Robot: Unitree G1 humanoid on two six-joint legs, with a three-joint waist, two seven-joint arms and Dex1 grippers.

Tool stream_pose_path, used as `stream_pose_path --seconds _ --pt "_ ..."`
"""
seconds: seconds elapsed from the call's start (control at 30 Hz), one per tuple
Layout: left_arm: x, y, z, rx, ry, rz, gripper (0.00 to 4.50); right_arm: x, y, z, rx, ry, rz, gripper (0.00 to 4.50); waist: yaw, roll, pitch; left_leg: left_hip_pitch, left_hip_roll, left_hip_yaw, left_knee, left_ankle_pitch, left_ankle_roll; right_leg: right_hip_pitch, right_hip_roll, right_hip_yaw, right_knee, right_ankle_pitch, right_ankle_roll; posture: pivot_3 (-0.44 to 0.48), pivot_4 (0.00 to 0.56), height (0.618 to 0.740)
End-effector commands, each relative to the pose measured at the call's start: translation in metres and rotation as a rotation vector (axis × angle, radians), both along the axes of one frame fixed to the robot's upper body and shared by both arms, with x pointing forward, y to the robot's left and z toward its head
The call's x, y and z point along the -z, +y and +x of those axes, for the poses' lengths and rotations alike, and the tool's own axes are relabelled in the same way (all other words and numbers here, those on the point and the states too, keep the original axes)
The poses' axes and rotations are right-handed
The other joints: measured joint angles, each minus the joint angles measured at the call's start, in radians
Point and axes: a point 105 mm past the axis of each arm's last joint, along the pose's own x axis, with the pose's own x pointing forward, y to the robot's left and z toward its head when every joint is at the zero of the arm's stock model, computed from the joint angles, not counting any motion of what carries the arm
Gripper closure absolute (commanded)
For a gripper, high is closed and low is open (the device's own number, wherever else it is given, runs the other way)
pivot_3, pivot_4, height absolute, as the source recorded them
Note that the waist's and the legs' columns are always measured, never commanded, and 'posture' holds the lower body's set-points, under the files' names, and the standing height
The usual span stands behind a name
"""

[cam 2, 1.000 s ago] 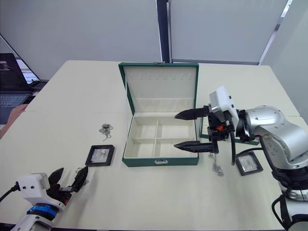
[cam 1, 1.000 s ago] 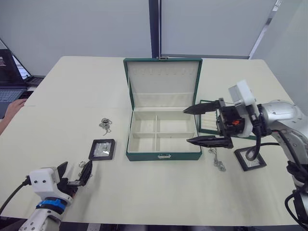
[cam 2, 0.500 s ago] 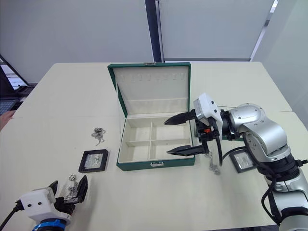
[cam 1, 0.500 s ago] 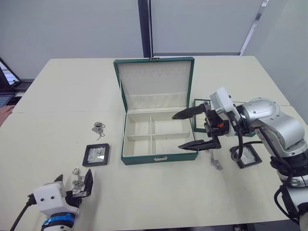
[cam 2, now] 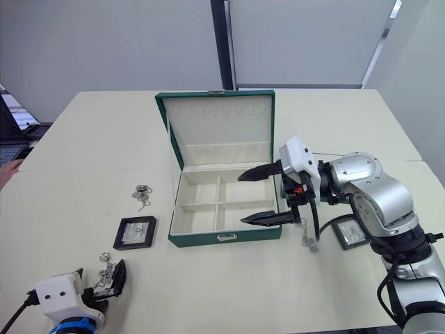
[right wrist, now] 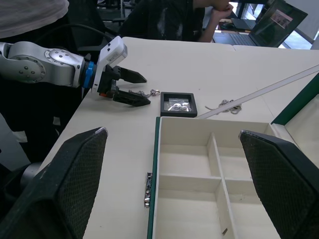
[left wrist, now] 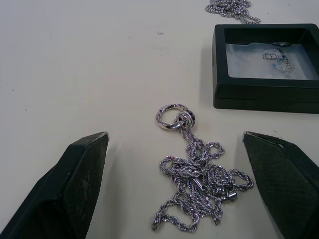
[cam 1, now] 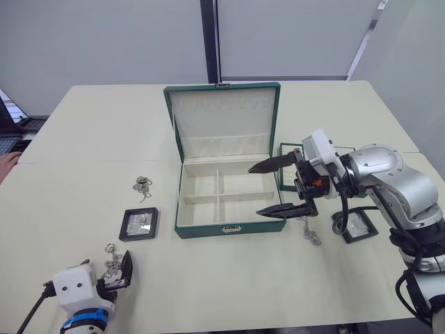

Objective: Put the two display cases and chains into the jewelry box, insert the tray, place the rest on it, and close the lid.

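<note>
The jewelry box (cam 1: 222, 227) stands open mid-table, its lid (cam 1: 224, 118) upright and its four compartments bare. My right gripper (cam 1: 254, 191) hovers open over the box's right compartments. The tray (cam 1: 287, 174) lies behind that gripper, partly hidden. One display case (cam 1: 138, 223) lies left of the box, the other (cam 1: 356, 226) to its right. One chain (cam 1: 142, 186) sits left of the box and another (cam 1: 311, 233) by the front right corner. My left gripper (left wrist: 174, 138) is open, its fingers on either side of a third chain (left wrist: 194, 199) on the table.
A laptop (cam 1: 8, 124) and a person's hand (cam 1: 5, 161) are at the table's left edge. The right wrist view shows people seated beyond the table (right wrist: 164, 15) and the same laptop (right wrist: 279, 20). The table's front edge is close behind my left gripper.
The camera panned between the earliest frames and now. My left gripper has come forward so the chain lies between its open fingers. My right gripper holds nearly still over the box.
</note>
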Motion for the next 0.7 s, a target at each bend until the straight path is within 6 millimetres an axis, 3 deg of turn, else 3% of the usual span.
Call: stream_pose_path --seconds 0.03,0.7 --pt "0.017 -0.003 -0.006 0.022 0.078 -0.011 0.03 -0.011 0.000 -0.005 -0.010 -0.051 0.021 0.00 0.000 0.001 0.000 0.000 0.000 0.000 0.000 0.000 0.000 0.000 0.000 0.000 0.000 0.000 0.000 0.000 0.150 0.740" --pt "0.042 -0.008 -0.012 0.040 0.137 -0.141 0.03 -0.016 0.002 -0.004 -0.005 -0.067 0.028 0.00 0.002 0.009 -0.005 0.001 0.000 0.000 0.000 0.000 0.000 0.000 -0.001 0.000 0.001 0.000 0.000 0.000 0.150 0.740"
